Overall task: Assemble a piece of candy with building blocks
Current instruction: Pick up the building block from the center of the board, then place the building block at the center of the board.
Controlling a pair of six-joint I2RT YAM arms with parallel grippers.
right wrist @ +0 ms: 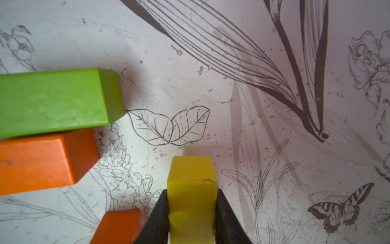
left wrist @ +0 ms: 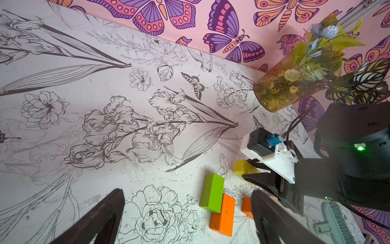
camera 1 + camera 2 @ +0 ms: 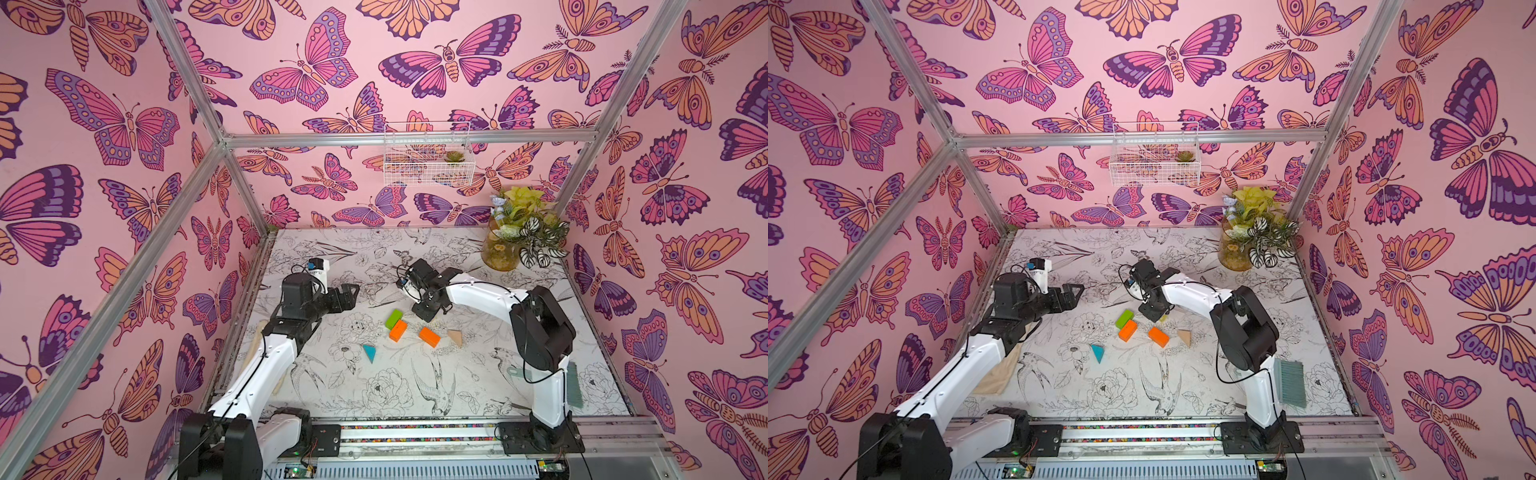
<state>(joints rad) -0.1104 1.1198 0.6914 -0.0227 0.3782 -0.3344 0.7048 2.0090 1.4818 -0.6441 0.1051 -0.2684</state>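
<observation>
Right end effector [image 1: 192,191] clamping yellow brick [image 1: 191,172] (2 sides), green brick [image 1: 54,101] apart

yellow brick [image 1: 192,183] clamped in right claw [image 1: 192,213] | green brick [image 3: 394,319] touching orange brick [image 3: 398,330], just beside | second orange brick [image 3: 429,336], tan triangle [image 3: 455,337] near | teal triangle [image 3: 369,353] farthest

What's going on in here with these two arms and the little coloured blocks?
Two robot arms are building a candy shape from wooden blocks on the table. The right gripper has its jaws against both sides of the yellow block. The left gripper is open, holds nothing and hangs off to the side. The green block and one orange block lie touching, side by side. The other orange block, tan triangle and teal triangle lie apart.
</observation>
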